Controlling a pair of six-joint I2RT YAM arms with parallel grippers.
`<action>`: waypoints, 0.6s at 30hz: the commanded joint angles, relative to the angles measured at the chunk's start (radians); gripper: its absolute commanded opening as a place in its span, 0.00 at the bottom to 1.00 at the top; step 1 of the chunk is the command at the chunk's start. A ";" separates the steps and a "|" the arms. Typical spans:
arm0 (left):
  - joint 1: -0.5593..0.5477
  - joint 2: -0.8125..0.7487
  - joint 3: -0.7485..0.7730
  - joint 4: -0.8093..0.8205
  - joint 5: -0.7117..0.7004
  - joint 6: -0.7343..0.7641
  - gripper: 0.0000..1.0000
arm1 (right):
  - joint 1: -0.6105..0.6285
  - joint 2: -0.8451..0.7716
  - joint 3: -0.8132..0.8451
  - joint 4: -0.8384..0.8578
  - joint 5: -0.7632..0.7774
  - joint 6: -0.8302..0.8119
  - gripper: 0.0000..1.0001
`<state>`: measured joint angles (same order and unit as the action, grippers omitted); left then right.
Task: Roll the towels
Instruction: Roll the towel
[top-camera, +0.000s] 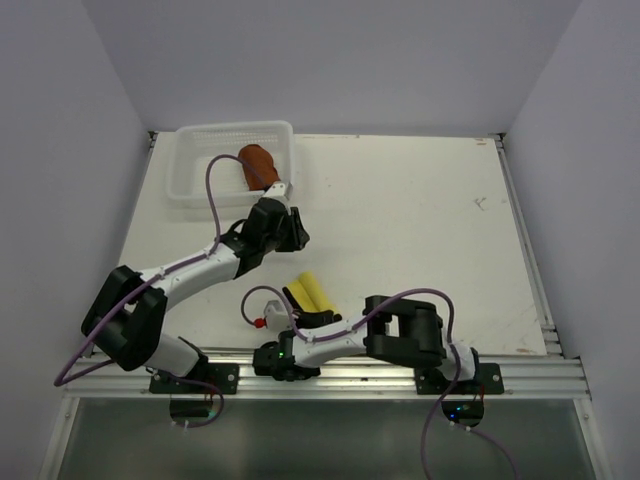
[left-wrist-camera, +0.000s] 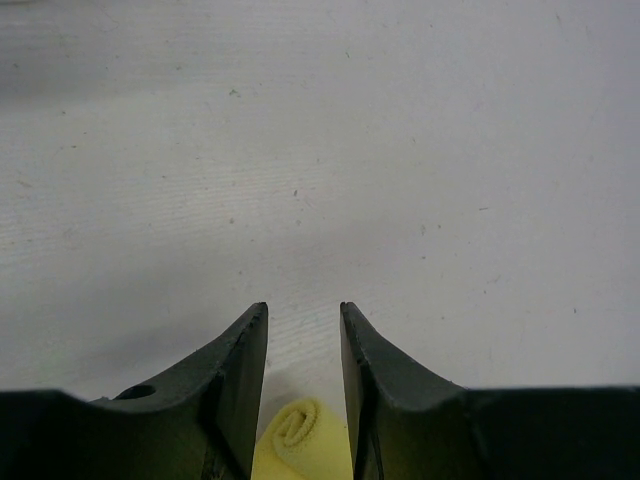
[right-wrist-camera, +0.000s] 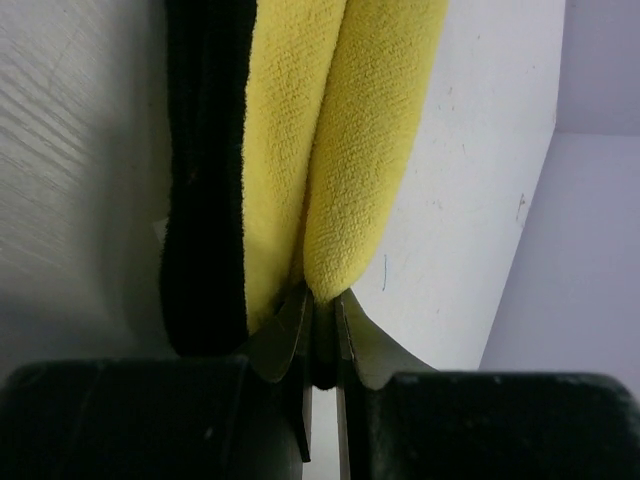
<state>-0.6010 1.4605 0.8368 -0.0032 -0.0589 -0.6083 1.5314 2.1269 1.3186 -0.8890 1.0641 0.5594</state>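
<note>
The yellow towel (top-camera: 312, 292) lies on the table near the front, folded into two long lobes with its dark hem (right-wrist-camera: 205, 170) along the left side. My right gripper (top-camera: 321, 314) is shut on the near end of the right lobe (right-wrist-camera: 365, 130), fingertips pinching the cloth (right-wrist-camera: 322, 300). The rust-brown towel (top-camera: 257, 163) sits bunched in the white basket (top-camera: 190, 165). My left gripper (top-camera: 297, 236) hovers between basket and yellow towel, open (left-wrist-camera: 303, 308) with nothing between its fingers. Through the gap the left wrist view shows a rolled end of the yellow towel (left-wrist-camera: 300, 435) on the table below.
The white mesh basket stands at the table's back left corner. Grey walls close in the table on three sides. An aluminium rail (top-camera: 520, 365) runs along the near edge by the arm bases. A purple cable (top-camera: 212, 190) loops over the basket.
</note>
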 joint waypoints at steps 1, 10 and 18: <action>0.010 -0.051 -0.013 0.005 0.044 0.004 0.39 | 0.015 0.027 0.027 -0.010 -0.021 -0.005 0.00; 0.010 -0.077 -0.053 0.043 0.218 -0.008 0.39 | 0.015 0.082 0.051 0.030 -0.092 -0.081 0.00; 0.006 -0.109 -0.090 0.089 0.436 0.012 0.36 | 0.015 0.119 0.070 0.056 -0.144 -0.138 0.00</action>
<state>-0.5976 1.3911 0.7635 0.0219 0.2466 -0.6083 1.5402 2.1960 1.3682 -0.9169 1.0588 0.4171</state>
